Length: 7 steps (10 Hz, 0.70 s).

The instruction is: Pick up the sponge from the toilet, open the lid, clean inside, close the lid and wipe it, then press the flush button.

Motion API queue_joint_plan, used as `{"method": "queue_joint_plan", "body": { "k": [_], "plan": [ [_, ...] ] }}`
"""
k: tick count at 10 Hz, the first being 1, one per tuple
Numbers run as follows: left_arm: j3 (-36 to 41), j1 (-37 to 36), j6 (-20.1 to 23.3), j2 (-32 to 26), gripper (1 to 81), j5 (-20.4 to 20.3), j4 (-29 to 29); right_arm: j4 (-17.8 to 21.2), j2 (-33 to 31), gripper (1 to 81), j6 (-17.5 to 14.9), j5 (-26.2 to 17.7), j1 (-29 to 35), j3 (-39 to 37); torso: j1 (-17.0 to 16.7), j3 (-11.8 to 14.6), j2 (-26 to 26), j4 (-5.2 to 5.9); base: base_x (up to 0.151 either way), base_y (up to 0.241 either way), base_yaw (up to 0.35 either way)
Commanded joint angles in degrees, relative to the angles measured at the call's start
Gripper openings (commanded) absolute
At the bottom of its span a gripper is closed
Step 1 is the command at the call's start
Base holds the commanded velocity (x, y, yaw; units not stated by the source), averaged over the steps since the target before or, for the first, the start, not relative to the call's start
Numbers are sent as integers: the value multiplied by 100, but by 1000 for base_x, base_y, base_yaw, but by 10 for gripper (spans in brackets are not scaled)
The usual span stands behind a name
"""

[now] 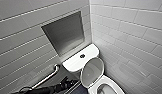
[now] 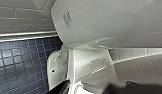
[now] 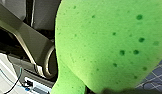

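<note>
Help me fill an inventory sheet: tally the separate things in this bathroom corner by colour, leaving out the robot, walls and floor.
White: 1, glossy white ceramic toilet
Green: 1, bright green soft sponge
Dark: 1, small dark round flush button
Silver: 1, shiny metal wall grab rail
Total: 4

We see the toilet (image 1: 90, 65), white and glossy, set in the tiled corner. Its oval lid (image 1: 92, 72) stands raised, leaning back against the rectangular tank (image 1: 73, 64), and the bowl (image 1: 112, 84) lies open. The flush button (image 1: 82, 56), small, dark and round, sits mid-tank-top. The sponge (image 3: 109, 42), bright green and pitted with darker pores, looms close to the right wrist camera.
</note>
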Motion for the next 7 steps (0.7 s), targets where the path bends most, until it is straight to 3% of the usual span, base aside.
{"method": "queue_joint_plan", "body": {
  "k": [1,7],
  "plan": [
    [-169,-836,-30,63,811,162,3,48,15,10,-13,-355,-181,110,0,0,0,0,0,0,0],
    [-363,-1215,-21,907,811,223,38,74,-3,10,-13,-329,-243,154,0,0,0,0,0,0,0]
  ]
}}
